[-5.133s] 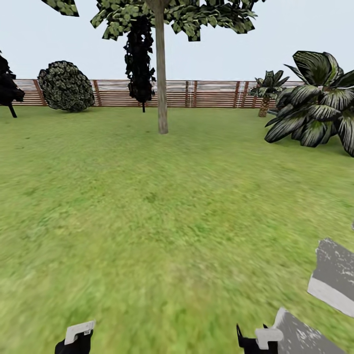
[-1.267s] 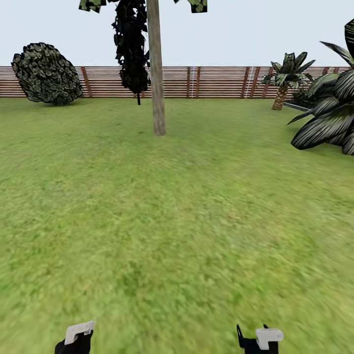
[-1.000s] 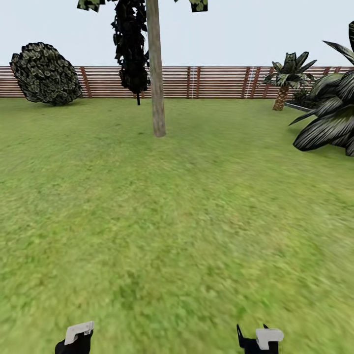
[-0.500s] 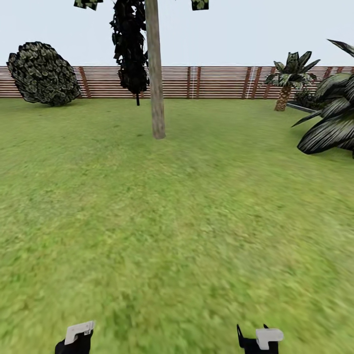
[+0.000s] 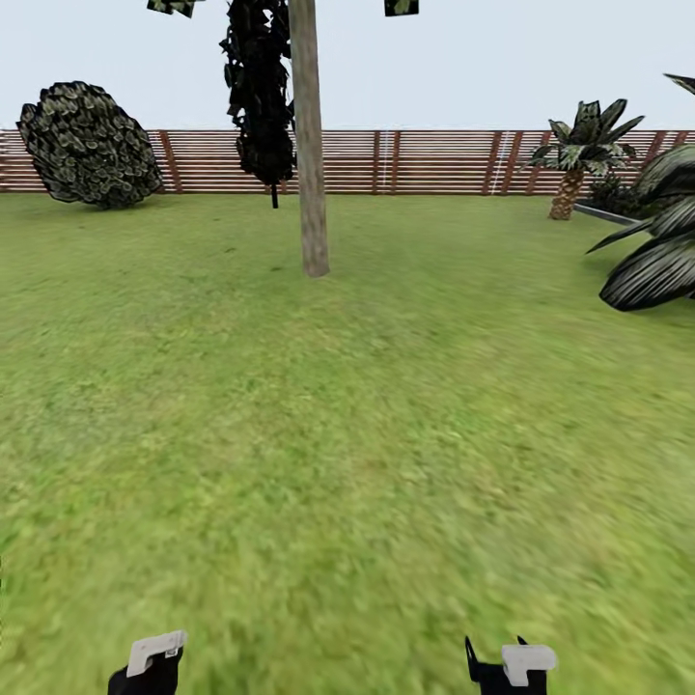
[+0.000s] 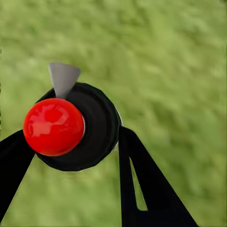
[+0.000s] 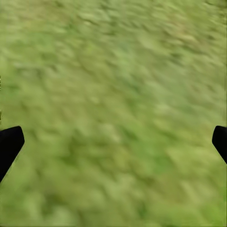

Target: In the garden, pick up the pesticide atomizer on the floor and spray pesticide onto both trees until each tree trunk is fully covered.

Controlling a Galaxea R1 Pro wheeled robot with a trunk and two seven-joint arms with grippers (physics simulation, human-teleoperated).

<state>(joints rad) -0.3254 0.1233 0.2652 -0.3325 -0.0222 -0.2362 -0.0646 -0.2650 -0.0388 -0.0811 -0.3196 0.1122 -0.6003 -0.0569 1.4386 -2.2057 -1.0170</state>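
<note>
Holding atomizer (image 6: 71, 125) in left gripper (image 6: 75, 189); right gripper (image 7: 113, 142) spread, empty. Trunk (image 5: 311, 145) ahead, apparently unsprayed; both trees likely remain.

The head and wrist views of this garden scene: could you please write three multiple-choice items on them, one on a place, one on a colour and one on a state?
1. Where does the thick tree trunk stand in the head view?
A. left of centre, before the fence
B. far right, by the striped-leaf plant
C. behind the fence

2. What colour is the atomizer's round knob?
A. blue
B. red
C. yellow

3. How is the right gripper?
A. shut on the atomizer
B. shut, empty
C. open, empty

Answers:
1 A: the tree trunk rises from the grass in front of the fence.
2 B: the atomizer, between the left gripper's fingers, carries a red ball.
3 C: the right gripper's fingertips sit wide apart over bare grass.
</note>
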